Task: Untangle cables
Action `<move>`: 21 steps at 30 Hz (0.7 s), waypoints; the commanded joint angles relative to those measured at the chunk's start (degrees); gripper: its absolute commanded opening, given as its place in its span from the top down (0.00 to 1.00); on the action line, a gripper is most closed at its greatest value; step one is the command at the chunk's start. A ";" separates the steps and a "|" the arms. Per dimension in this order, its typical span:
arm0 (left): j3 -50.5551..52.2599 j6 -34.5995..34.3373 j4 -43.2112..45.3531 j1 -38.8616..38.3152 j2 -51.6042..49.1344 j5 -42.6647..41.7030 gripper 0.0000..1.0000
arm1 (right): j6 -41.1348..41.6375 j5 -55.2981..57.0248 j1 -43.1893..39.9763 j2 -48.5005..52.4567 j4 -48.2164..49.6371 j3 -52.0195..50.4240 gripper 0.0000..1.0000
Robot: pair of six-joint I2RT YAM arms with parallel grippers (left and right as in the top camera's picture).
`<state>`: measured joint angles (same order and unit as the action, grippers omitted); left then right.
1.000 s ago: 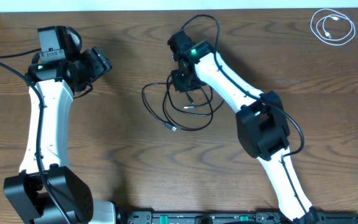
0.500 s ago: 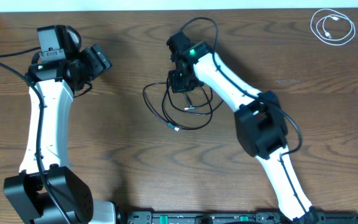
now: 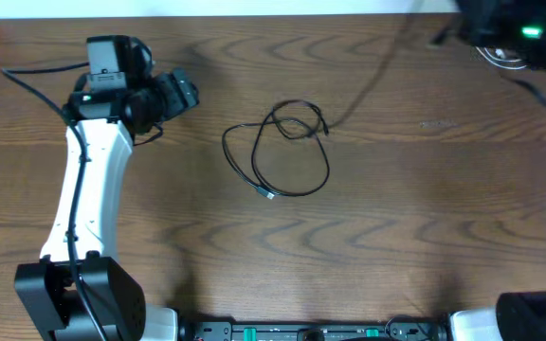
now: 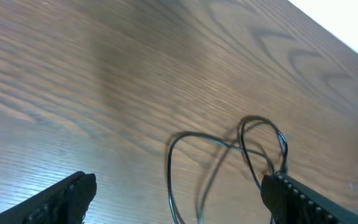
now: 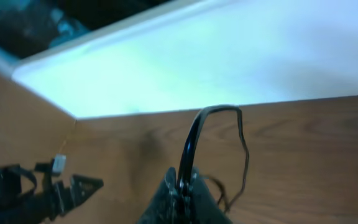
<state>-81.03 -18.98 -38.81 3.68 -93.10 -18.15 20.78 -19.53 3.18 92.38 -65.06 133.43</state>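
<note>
The right gripper [image 5: 180,186] has its jaws clenched on one black cable [image 5: 189,146], stretched from the tangle [image 3: 292,131] lying mid-tabletop. The left gripper [image 4: 179,186] hovers near, jaws released. Pinning the loops first should stop them dragging.

Overhead, I see the right tool [image 3: 472,24] and its black cable [image 3: 368,80] only as blur; the tool mostly hides the white cable [image 3: 502,64].
</note>
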 commanded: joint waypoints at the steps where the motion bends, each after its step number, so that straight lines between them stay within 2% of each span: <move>1: -0.44 1.36 0.00 -4.11 0.15 -0.87 0.10 | -0.63 -4.48 -6.91 -0.72 0.09 -0.76 0.99; 6: -0.44 1.38 1.60 -9.73 -0.22 -0.81 0.10 | -0.66 -11.04 -12.87 -0.55 -0.39 -0.85 0.99; 16: -0.39 -0.90 2.51 -23.17 -5.64 -0.81 0.11 | -1.73 -11.04 -12.83 1.09 -1.90 -1.01 0.99; 21: -0.39 -3.17 4.44 -26.45 -10.54 -0.63 0.11 | -4.72 -6.34 -12.83 3.61 -7.93 -1.22 0.99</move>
<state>-81.03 -20.62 -34.96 -22.15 -101.12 -18.98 18.96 -28.75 -9.54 93.65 -70.39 132.62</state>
